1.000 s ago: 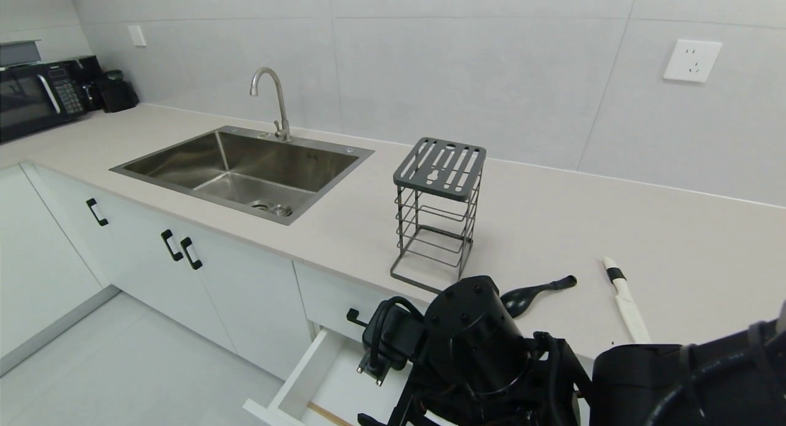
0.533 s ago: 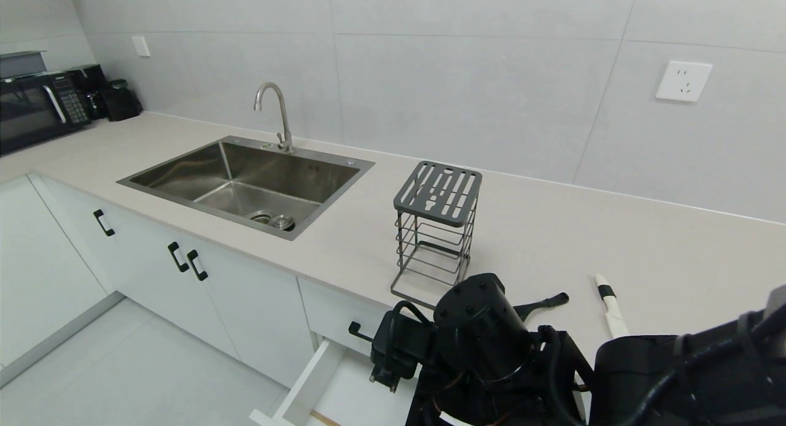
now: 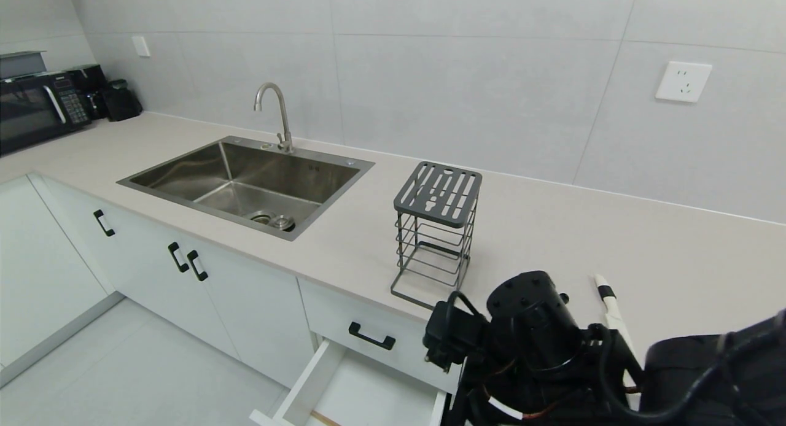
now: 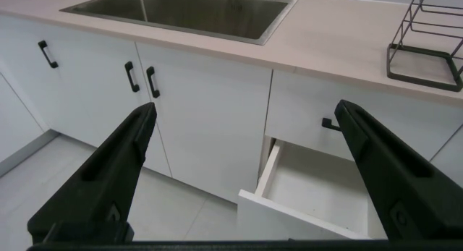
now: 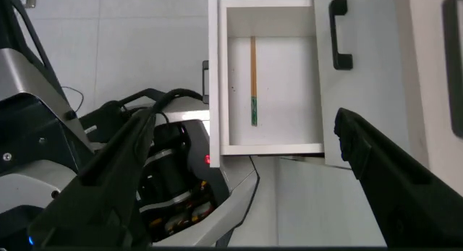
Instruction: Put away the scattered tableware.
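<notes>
Shifting rightward — right arm, nearer knife (image 3: 608, 303).

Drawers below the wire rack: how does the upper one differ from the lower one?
The upper drawer is shut, while the lower drawer is pulled out. The upper drawer hides its contents, but the lower drawer's open inside has chopsticks lying in it. Both drawers are white.

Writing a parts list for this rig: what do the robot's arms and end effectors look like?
All matte black. The right arm has a rounded, drum-like housing dotted with screw holes, with black cables looping around it. The left end effector and right end effector each have two long, flat, tapering fingers.
</notes>
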You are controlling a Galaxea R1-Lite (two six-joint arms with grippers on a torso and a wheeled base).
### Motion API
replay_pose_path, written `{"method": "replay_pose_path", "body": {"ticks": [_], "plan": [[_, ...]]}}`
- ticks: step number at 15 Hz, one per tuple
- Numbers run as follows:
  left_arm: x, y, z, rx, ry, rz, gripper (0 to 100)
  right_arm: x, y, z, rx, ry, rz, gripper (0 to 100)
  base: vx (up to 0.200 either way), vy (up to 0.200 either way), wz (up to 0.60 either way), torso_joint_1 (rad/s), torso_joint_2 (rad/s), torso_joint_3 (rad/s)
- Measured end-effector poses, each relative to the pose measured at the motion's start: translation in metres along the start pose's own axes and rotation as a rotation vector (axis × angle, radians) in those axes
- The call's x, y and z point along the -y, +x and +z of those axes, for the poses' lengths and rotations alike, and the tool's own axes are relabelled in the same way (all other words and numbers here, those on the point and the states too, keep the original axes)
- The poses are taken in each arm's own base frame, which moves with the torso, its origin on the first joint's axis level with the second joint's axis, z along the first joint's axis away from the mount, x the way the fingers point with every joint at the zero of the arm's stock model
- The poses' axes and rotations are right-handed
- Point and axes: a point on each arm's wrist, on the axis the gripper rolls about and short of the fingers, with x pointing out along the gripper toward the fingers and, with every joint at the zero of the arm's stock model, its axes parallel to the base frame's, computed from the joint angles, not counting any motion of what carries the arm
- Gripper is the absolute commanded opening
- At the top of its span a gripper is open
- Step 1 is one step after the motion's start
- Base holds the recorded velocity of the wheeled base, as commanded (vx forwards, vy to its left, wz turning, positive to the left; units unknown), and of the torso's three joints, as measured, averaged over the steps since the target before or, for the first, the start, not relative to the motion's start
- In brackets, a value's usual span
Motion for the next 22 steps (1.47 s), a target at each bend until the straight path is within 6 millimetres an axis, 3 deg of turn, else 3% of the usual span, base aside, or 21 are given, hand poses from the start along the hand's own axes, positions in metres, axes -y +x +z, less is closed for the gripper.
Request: {"method": "replay_pose_path", "body": {"ticks": [5,10,18,22], "plan": [[0.0,0.0,0.0,0.0,0.0,0.0,100,0.033,-0.045,-0.025,0.018,0.088,-0.126,100,0.0,0.0,0.0,0.0,0.0,0.0],[0.0,0.0,0.0,0.0,0.0,0.0,100,0.046,-0.067,-0.049,-0.01,0.096,-0.177,100,0.0,0.0,0.0,0.0,0.0,0.0],[0.0,0.0,0.0,0.0,0.0,0.0,100,0.058,-0.082,-0.061,-0.003,0.158,-0.225,100,0.0,0.0,0.0,0.0,0.0,0.0],[0.0,0.0,0.0,0.0,0.0,0.0,100,0.08,-0.077,-0.056,-0.011,0.196,-0.317,100,0.0,0.0,0.0,0.0,0.0,0.0]]}}
